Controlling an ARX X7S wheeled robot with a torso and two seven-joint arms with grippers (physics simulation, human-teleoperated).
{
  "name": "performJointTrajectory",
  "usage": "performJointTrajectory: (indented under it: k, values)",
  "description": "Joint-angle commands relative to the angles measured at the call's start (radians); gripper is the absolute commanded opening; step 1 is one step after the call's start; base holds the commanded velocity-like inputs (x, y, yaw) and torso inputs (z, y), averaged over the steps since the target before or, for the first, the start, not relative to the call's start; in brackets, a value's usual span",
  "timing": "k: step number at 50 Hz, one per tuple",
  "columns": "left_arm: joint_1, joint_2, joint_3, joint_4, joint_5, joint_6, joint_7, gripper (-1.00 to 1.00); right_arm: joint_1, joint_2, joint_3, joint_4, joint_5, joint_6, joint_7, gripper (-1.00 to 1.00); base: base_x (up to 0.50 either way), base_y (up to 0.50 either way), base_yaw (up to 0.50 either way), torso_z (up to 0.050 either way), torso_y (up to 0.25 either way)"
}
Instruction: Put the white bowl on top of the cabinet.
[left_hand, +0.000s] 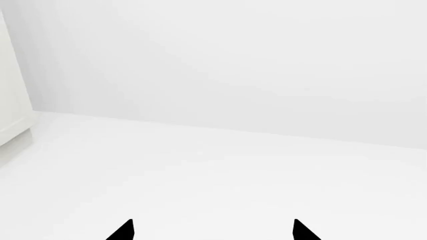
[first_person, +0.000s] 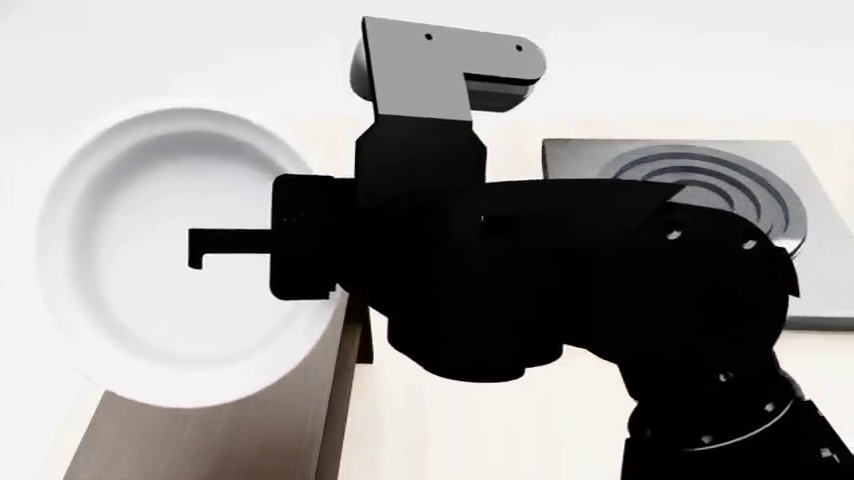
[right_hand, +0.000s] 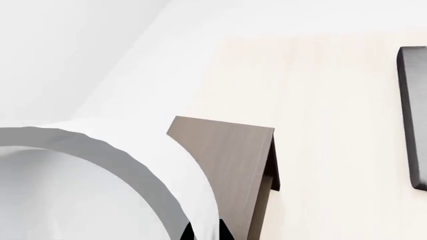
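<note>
**Bowl tipped up over the cabinet, right arm filling my head view**

Nearest my head camera is the right arm (first_person: 574, 290), a bulky matte-black mass with a grey angular bracket on top, blocking much of the table. Its right gripper (first_person: 220, 245) reaches into the white bowl (first_person: 160, 260); one thin black finger (first_person: 200, 240) lies across the glossy interior. My right wrist view shows the rim between the finger bases, so it is clamped on the bowl wall.

The cabinet (first_person: 227, 430), a long box of grey-brown wood grain with a flat top, sits below the bowl. The bowl is tilted on its side, mouth toward me, holding nothing.

The square grey stove plate (first_person: 707, 190), ringed with concentric grooves, lies toward the pale table's (right_hand: 333, 90) right edge.

The left gripper (left_hand: 213, 231) shows two black fingertips spread apart over white floor, grasping nothing.
</note>
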Motion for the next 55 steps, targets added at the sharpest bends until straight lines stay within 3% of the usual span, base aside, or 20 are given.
performJointTrajectory:
  k: [1,55]
  values:
    - [0.001,0.0,0.0,-0.001,0.0,0.002,0.0,1.0,-0.02,-0.003,0.005,0.002,-0.031,-0.022,-0.043,-1.0,0.0,0.0,0.0,0.0,0.0]
    - [0.0,-0.002,0.001,0.001,0.002,-0.002,-0.004,1.0,-0.074,0.027,-0.053,-0.006,-0.033,-0.044,-0.08,-1.0,0.0,0.0,0.0,0.0,0.001]
